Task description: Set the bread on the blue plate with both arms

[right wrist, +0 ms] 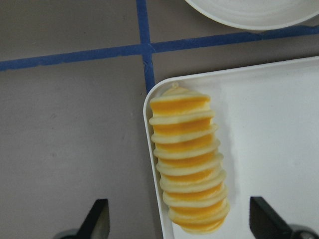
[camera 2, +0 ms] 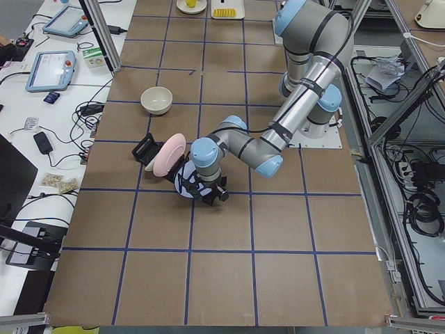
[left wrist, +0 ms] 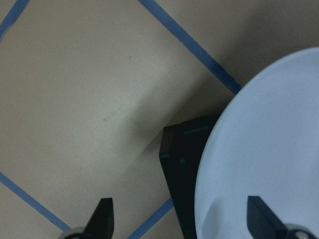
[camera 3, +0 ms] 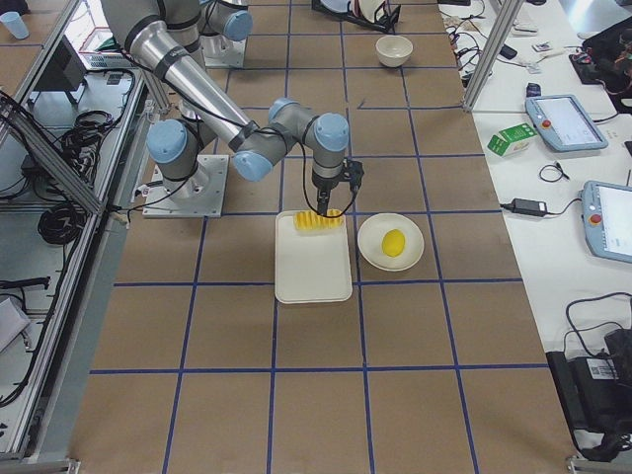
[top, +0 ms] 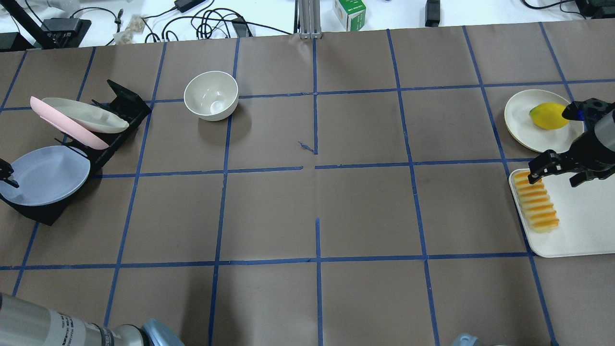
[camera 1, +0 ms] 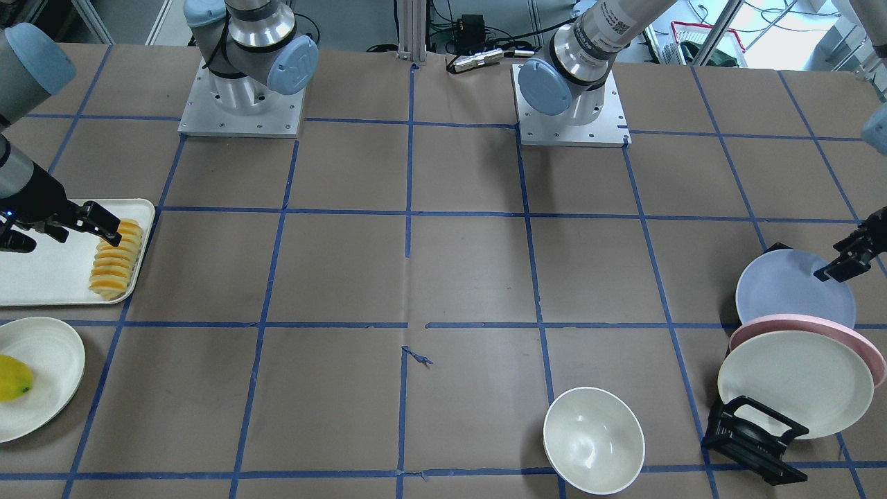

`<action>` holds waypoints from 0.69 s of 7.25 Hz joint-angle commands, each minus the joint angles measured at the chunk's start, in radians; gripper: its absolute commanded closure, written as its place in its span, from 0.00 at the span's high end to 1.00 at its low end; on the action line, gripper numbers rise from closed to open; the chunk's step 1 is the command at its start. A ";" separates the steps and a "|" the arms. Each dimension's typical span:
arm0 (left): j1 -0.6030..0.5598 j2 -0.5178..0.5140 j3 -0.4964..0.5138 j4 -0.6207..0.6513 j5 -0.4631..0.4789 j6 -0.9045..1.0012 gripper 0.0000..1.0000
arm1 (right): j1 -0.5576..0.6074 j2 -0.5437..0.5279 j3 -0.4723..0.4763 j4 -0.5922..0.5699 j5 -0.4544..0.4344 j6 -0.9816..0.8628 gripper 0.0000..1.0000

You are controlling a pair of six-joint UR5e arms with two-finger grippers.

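No word, number or brand is legible anywhere. A white sticker (camera 1: pixel 615 21) with a square code and lines of black print sits on the tube of the left arm, far up the arm from the left claw (camera 1: pixel 835 272); the print is too small to read. A green and white carton (top: pixel 349 12) stands past the far edge of the surface (top: pixel 365 211), well apart from the right claw (top: pixel 535 177); its dark printing is only a blur.

Four plates (camera 1: pixel 790 287); one bowl (camera 1: pixel 593 439); one tray (camera 1: pixel 41 277); one bread (camera 1: pixel 116 260); one fruit (camera 1: pixel 14 378)
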State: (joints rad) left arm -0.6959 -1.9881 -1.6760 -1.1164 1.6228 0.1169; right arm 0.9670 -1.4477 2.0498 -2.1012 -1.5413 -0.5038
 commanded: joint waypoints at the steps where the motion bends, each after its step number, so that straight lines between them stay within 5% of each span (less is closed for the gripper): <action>1: -0.001 0.000 -0.001 -0.005 -0.008 -0.003 0.53 | -0.001 0.085 0.001 -0.057 0.001 0.002 1.00; 3: -0.001 -0.003 -0.001 -0.011 -0.027 -0.002 0.40 | -0.001 0.110 0.003 -0.057 0.001 0.004 1.00; 4: -0.001 -0.003 -0.001 -0.010 -0.027 -0.002 0.18 | -0.001 0.122 0.001 -0.057 0.004 0.004 0.99; 5: -0.001 -0.001 0.002 -0.011 -0.029 0.007 0.11 | -0.001 0.130 0.003 -0.056 -0.002 0.007 0.62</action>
State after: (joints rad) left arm -0.6964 -1.9904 -1.6758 -1.1266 1.5968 0.1173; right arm 0.9664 -1.3296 2.0513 -2.1577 -1.5396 -0.4995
